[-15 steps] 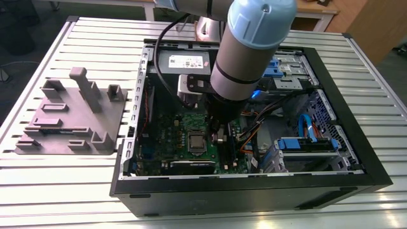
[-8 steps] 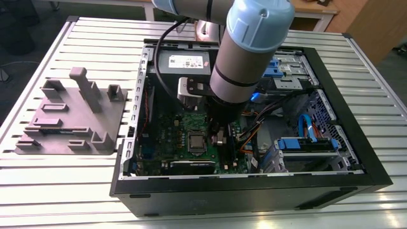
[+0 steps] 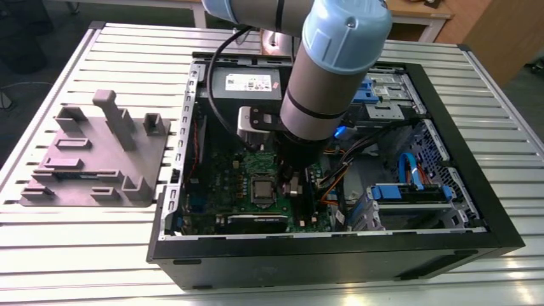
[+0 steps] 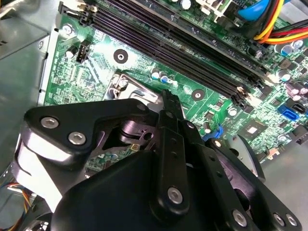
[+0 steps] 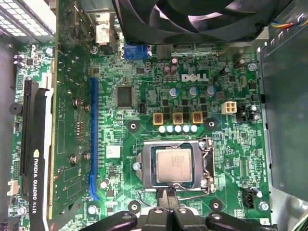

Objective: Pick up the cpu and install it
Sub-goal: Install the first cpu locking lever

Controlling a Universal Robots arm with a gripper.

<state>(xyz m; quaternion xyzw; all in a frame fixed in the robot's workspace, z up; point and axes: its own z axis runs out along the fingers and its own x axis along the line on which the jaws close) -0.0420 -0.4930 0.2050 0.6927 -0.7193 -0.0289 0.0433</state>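
We see the cpu (image 5: 173, 165) lying flat inside its socket on the motherboard (image 5: 144, 82). The gripper (image 5: 168, 198) hovers just beside the socket edge, fingers pressed together and holding nothing, within the computer case (image 3: 476, 210)

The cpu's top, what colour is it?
Silver-gray metal, with a paler rim; the cpu shows best in the first wrist view, sitting in its socket.

I see the cpu (image 5: 173, 165) seated in its socket (image 5: 208, 163) on the motherboard (image 5: 144, 91) inside the case (image 3: 476, 210), gripper (image 5: 169, 198) just beside it.
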